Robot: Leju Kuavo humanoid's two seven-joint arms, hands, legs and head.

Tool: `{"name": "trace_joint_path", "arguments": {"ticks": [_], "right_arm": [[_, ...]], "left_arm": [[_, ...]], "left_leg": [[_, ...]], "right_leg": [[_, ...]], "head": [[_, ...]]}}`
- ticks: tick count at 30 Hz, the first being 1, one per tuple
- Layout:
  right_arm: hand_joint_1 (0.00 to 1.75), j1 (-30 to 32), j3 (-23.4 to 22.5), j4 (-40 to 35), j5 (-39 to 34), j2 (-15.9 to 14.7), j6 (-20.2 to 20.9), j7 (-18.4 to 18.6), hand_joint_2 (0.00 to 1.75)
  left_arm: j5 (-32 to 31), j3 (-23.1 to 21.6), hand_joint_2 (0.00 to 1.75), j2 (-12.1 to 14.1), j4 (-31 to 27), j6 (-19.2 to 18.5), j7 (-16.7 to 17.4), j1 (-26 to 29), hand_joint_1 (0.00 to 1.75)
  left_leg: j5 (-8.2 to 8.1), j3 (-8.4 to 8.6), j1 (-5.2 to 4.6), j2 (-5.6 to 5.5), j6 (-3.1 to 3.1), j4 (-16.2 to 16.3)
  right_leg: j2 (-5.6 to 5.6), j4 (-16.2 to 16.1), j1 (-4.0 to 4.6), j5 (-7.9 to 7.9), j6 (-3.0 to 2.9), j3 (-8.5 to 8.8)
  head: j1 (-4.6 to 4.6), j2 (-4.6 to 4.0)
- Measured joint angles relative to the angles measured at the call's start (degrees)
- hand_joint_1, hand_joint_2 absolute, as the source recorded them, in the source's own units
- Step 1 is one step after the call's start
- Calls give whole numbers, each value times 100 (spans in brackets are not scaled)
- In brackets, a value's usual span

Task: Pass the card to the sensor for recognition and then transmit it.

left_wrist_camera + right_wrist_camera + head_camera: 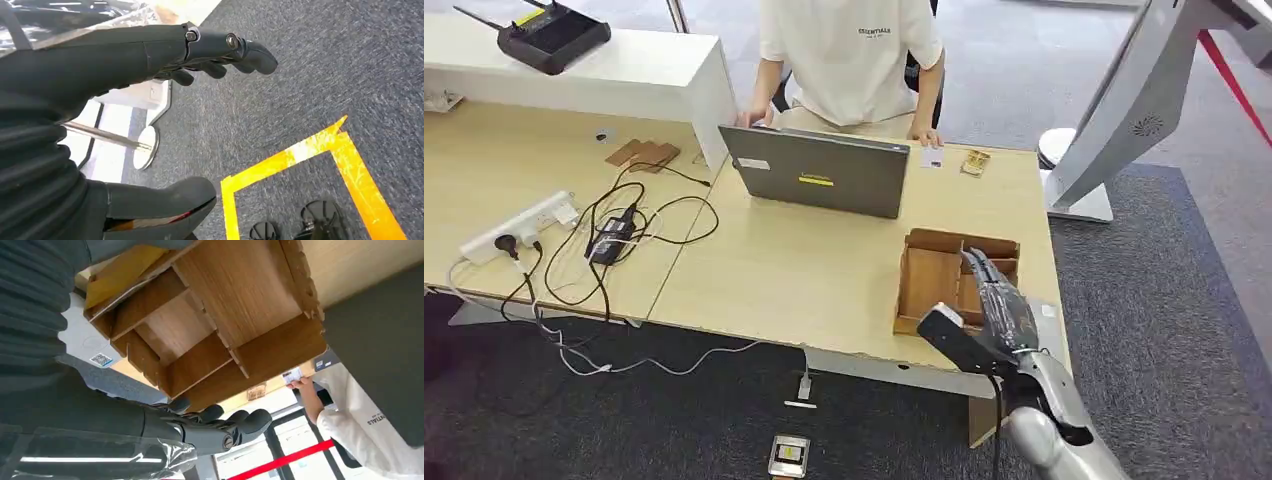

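One right hand (pixel 984 300) hovered open over the wooden box (pixel 929 275). The card (pixel 932 157) lay on the counter (pixel 804 280) at twelve o'clock, under a person's hand (pixel 926 137). The left hand (pixel 150 55) hung open, holding nothing.

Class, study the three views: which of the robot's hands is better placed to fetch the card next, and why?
Probably the right hand: it hovers open over the wooden box on the desk, nearer the card by the person's hand. The left hand hangs over carpet.

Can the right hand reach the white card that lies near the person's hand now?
Probably not directly: the right hand hovers over the wooden box, and the white card lies at the desk's far edge, beside the laptop.
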Motion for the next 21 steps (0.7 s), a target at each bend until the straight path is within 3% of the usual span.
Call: {"name": "trace_joint_path", "arguments": {"ticks": [8,14,21], "right_arm": [[0,15,83,149,593,-9,-26,230,175],[0,-1,109,536,1382,-63,-203,776,175],[0,10,77,988,1392,-122,-328,793,175]], "left_arm": [[48,4,175,42,46,0,2,-8,0],[83,7,175,46,48,0,94,-5,0],[229,7,175,59,48,0,41,-7,0]], "left_leg": [[0,0,0,0,0,0],[0,-1,0,0,0,0],[0,-1,0,0,0,0]], "right_leg": [[0,0,0,0,0,0],[0,-1,0,0,0,0],[0,-1,-1,0,0,-1]], "head": [[0,0],[0,0],[0,0]]}}
